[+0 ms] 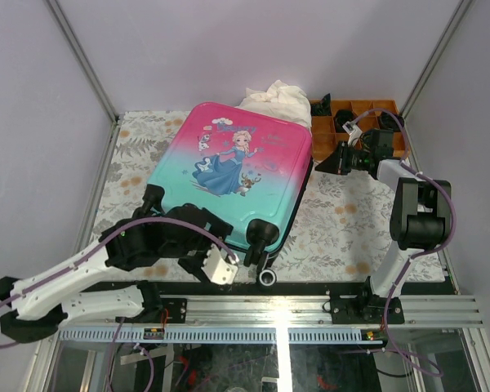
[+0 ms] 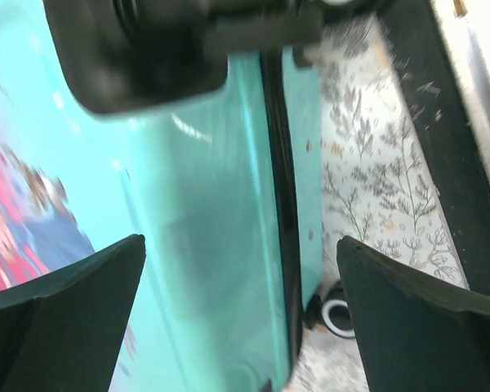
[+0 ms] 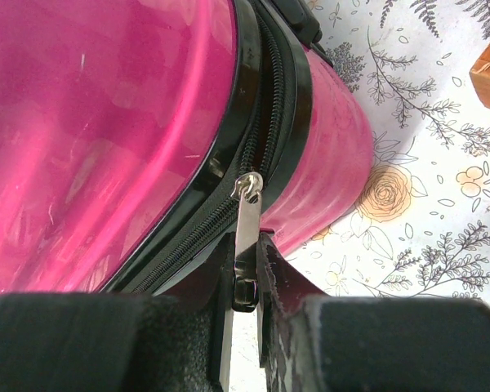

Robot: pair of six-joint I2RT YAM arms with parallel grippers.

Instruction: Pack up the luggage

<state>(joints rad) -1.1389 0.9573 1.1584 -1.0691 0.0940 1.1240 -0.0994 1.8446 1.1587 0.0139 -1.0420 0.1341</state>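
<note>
The small hard-shell suitcase (image 1: pixel 233 175) with a pink-to-teal gradient and a cartoon princess print lies flat in the middle of the floral-patterned bench (image 1: pixel 343 220), print up and both shells together, its pink end far and its teal, black-wheeled end near. At the pink end's right side, the right tool (image 3: pixel 247 269) is clamped on the silver metal zipper pull (image 3: pixel 247 237), while the left tool (image 2: pixel 241 310) hangs at the teal wheel end with its fingers wide apart, gripping nothing. A crumpled white cloth (image 1: pixel 278 102) sits just behind the far edge, and an orange compartment tray (image 1: pixel 367 122) stands at the far right.
</note>
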